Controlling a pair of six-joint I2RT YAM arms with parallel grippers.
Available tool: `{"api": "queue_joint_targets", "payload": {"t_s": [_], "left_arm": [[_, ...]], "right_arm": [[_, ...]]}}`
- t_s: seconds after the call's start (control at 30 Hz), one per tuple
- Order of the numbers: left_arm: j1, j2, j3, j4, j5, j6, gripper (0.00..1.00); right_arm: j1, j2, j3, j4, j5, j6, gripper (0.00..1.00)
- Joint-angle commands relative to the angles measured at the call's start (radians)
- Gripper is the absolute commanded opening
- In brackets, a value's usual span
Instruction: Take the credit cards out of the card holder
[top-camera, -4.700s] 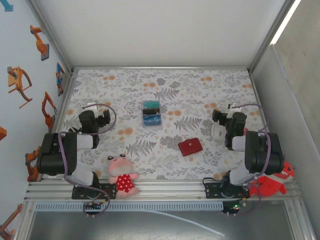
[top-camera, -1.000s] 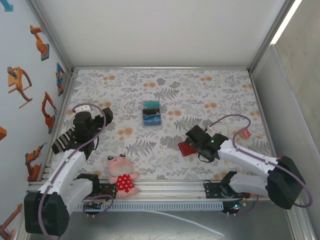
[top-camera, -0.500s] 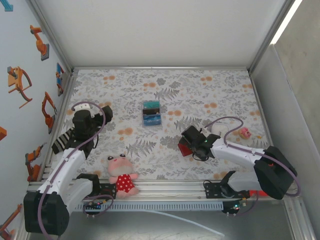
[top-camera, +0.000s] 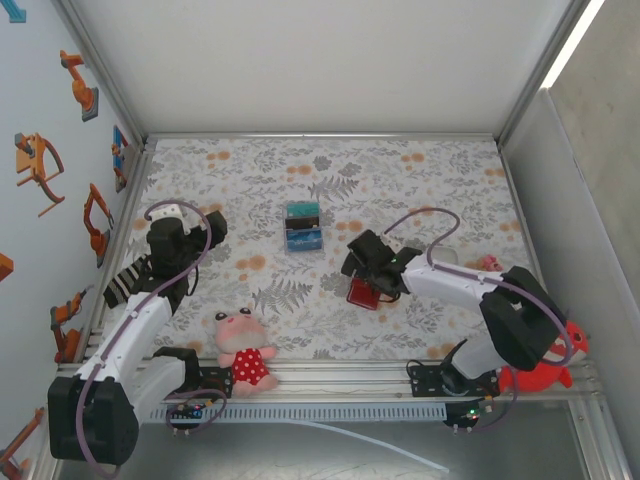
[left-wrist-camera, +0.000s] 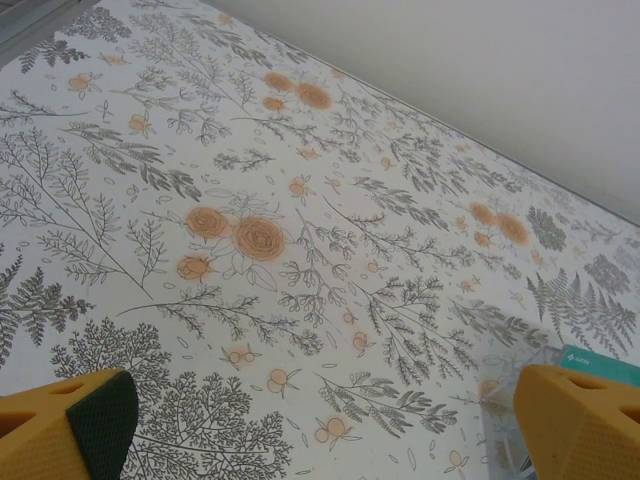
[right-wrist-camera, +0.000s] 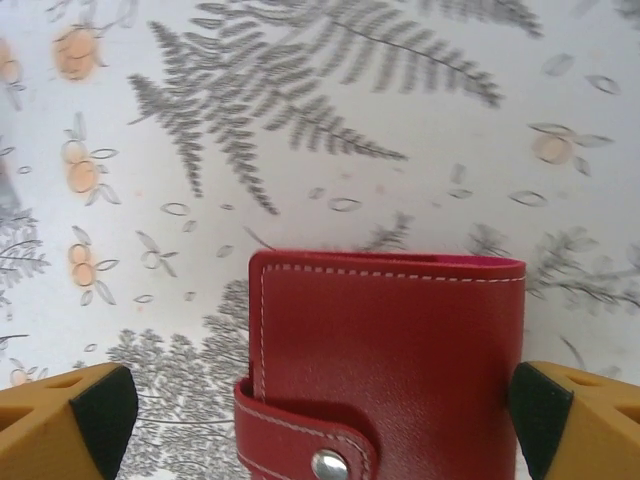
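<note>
Nearest, along the front edge of the grey floral-print tabletop (top-camera: 450, 190): pink plush toy in a red dotted dress (top-camera: 243, 352) on the left, red plush toy (top-camera: 545, 368) on the right, both off-task.

Next out, right of centre: small red leather folding card holder (right-wrist-camera: 390, 350), closed, tab with metal snap (right-wrist-camera: 330, 465) down over the front. Credit cards presumably inside, hidden by the shut cover.

Directly over it: right gripper (right-wrist-camera: 320, 420), yellow fingers with dark pads (right-wrist-camera: 100, 405) spread wide, clamped on nothing.

Key relation: holder between the fingers but off-centre. Edge just beside, maybe touching, the pad at the right of the wrist view; clear gap to the other pad. Stitched far edge roughly parallel to the finger line. Long axis hard to call, lower part cropped. Probably needs a small sideways shift before closing, or a flick at the tab first.

Left gripper (left-wrist-camera: 320, 420) likewise spread wide and empty, over bare print at the left side, well apart from the holder. Right arm clearly nearer.

Farthest, mid-tabletop: blue and teal card-like item (top-camera: 303, 230) with some clear plastic by it, untouched; cannot tell if cards.
</note>
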Motion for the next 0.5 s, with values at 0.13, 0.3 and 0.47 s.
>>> {"api": "queue_joint_targets", "payload": {"t_s": [0.13, 0.3, 0.47], "left_arm": [[-0.007, -0.009, 0.039, 0.005, 0.01, -0.025, 0.97], [-0.007, -0.017, 0.048, -0.006, 0.015, -0.021, 0.97], [-0.007, -0.024, 0.062, -0.008, 0.032, -0.026, 0.97]], "right_arm": [[-0.004, 0.044, 0.101, -0.129, -0.019, -0.157, 0.95], [-0.004, -0.002, 0.115, -0.241, 0.003, -0.193, 0.95], [-0.001, -0.004, 0.09, -0.221, -0.088, -0.207, 0.96]]}}
